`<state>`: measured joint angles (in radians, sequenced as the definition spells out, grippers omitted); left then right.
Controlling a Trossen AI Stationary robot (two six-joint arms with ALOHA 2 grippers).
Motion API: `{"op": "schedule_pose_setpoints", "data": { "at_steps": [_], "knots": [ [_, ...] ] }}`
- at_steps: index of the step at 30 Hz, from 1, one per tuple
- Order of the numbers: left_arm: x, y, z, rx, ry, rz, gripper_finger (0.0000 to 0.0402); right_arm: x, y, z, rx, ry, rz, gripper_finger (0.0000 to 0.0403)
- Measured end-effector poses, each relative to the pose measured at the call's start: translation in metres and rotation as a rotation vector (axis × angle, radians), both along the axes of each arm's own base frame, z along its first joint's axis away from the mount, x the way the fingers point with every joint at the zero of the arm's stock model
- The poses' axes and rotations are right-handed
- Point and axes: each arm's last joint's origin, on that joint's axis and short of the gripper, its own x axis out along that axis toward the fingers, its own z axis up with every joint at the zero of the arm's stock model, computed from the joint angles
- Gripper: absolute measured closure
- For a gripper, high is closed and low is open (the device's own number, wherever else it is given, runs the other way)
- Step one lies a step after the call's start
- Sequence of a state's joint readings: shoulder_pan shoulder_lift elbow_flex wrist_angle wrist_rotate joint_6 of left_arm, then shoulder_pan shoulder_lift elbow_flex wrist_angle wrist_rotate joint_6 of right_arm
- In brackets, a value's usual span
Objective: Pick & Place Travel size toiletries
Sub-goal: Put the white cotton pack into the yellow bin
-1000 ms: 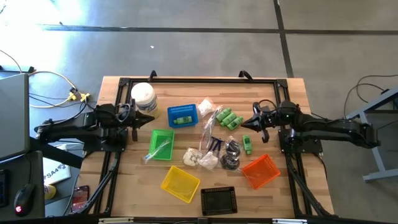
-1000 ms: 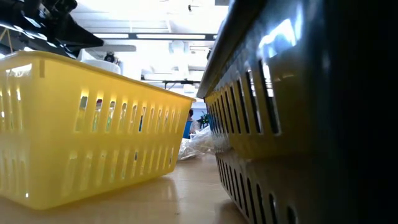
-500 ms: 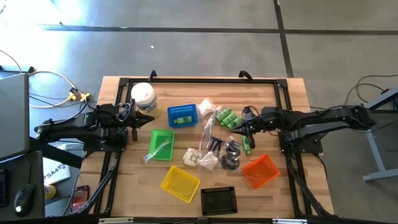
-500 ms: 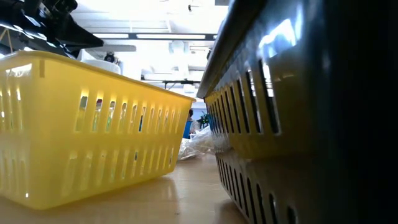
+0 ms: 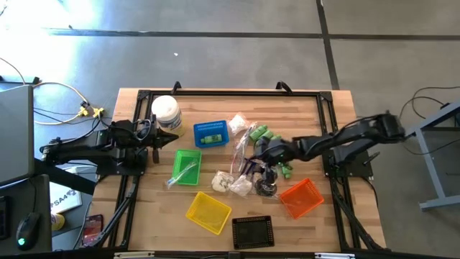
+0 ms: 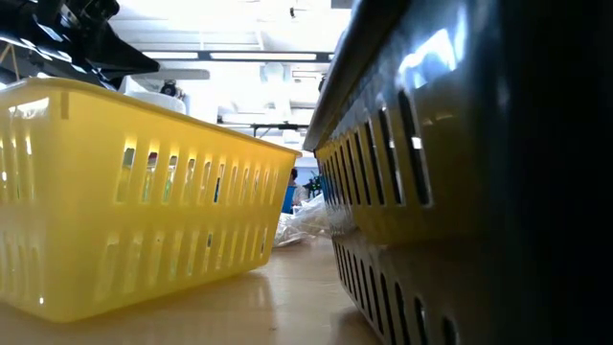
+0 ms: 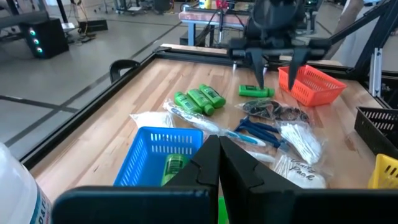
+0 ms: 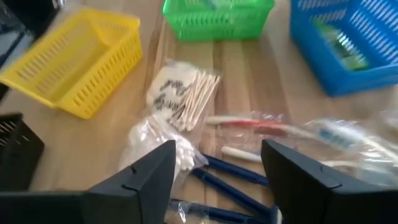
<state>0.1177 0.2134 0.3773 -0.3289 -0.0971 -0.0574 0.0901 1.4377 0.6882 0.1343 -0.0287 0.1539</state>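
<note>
Right claw (image 5: pixel 257 154): wide, empty, over mid-tabletop pile | Razors (image 8: pixel 230 180): blue, directly below claw, handles lying across the claw's gap | Left claw (image 7: pixel 217 163): shut, waits far left by jar (image 5: pixel 165 110) | Nearer arm: right

Yellow basket (image 6: pixel 124 192) fills left half, slotted wall facing camera, resting on wood counter (image 6: pixel 278 297). Dark basket (image 6: pixel 460 172) looms at right — very close, slots reflecting yellow. Between them, narrow gap: pale packets (image 6: pixel 305 222) on counter, blue thing behind. Dark arm part (image 6: pixel 81 38) at top left. Bright ceiling lights beyond — room blurred.
</note>
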Motion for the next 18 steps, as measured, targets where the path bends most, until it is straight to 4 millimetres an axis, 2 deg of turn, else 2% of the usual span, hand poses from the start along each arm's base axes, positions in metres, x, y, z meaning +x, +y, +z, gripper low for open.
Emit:
{"op": "schedule_pose_setpoints", "data": {
  "at_steps": [9,14,18],
  "knots": [
    [0.000,0.000,0.000,0.000,0.000,0.000,0.0401,0.025,0.009,-0.033,0.110,-0.012,0.132,0.0166],
    [0.000,0.000,0.000,0.000,0.000,0.000,0.0401,0.027,0.008,-0.045,0.117,0.022,0.113,0.0163],
    [0.000,0.000,0.000,0.000,0.000,0.000,0.0401,0.027,0.013,-0.047,0.125,0.026,0.128,0.0163]
  ]
}}
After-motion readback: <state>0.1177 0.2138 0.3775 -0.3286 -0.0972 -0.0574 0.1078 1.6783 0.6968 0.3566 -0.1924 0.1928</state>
